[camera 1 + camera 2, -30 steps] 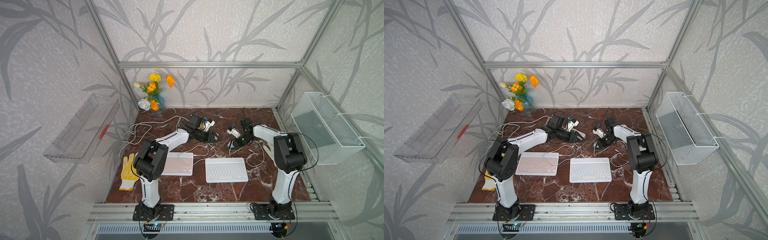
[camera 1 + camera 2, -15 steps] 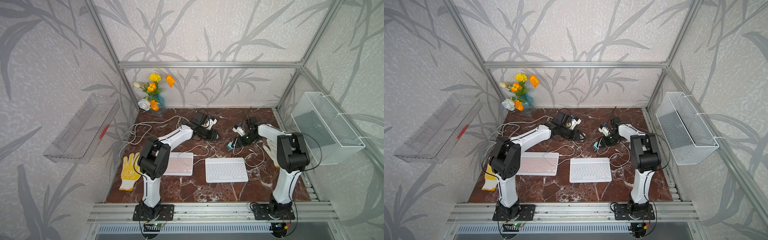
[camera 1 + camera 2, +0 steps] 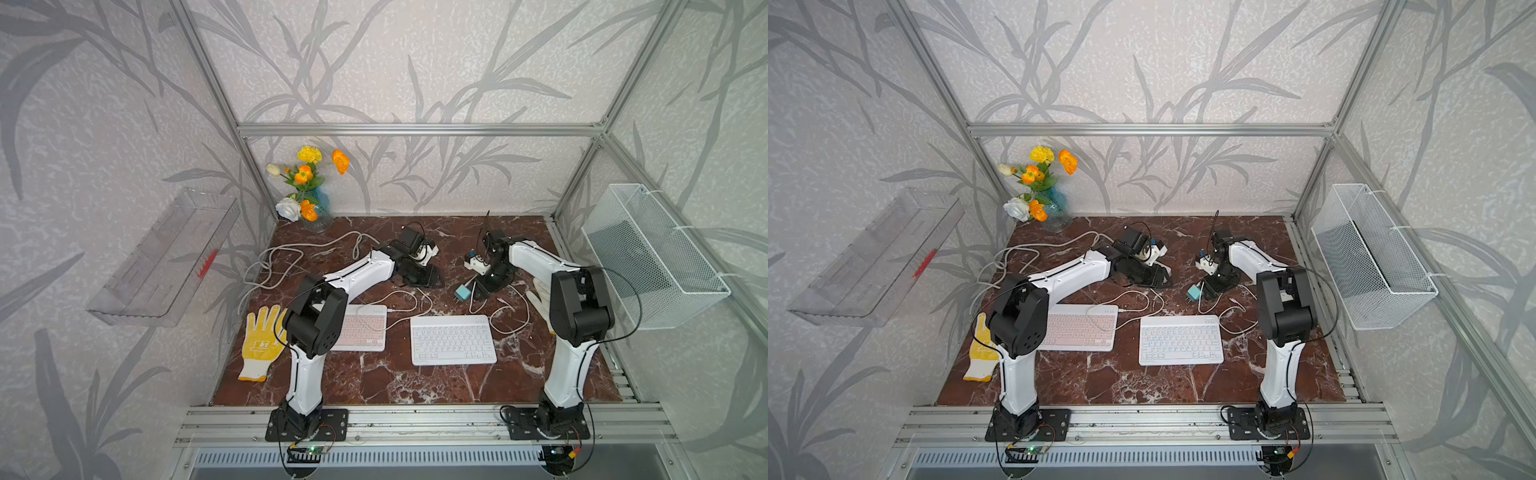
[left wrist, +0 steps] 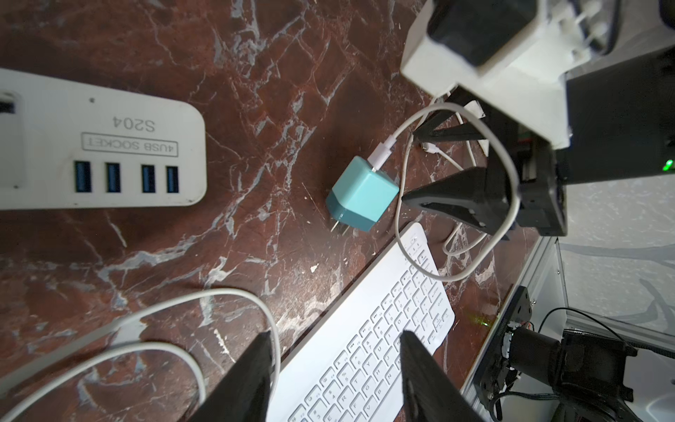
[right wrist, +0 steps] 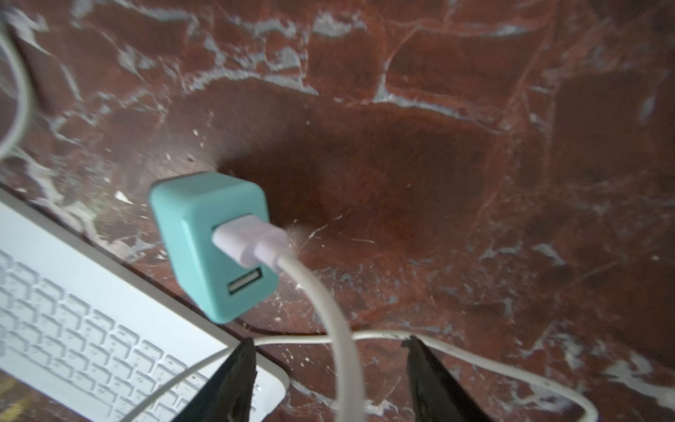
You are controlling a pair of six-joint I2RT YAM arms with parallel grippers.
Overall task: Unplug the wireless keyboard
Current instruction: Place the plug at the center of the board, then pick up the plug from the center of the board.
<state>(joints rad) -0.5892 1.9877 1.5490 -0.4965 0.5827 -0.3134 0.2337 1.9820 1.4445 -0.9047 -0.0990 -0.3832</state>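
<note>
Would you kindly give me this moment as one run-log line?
charger: on table, out of strip, cable attached | left gripper: open, empty | right gripper: open by charger

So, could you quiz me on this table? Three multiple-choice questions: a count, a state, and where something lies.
1. How many blue USB sockets does the power strip show?
A. two
B. four
C. six

2. The teal charger is
A. plugged into the power strip
B. broken in two
C. lying loose on the table with a white cable in it

3. The yellow glove lies
A. beside the pink keyboard
B. on the power strip
C. on the teal charger

Answers:
1. B: the left wrist view shows four in a row.
2. C: its prongs are bare, away from the strip.
3. A: in a top view it lies flat next to that keyboard.
</note>
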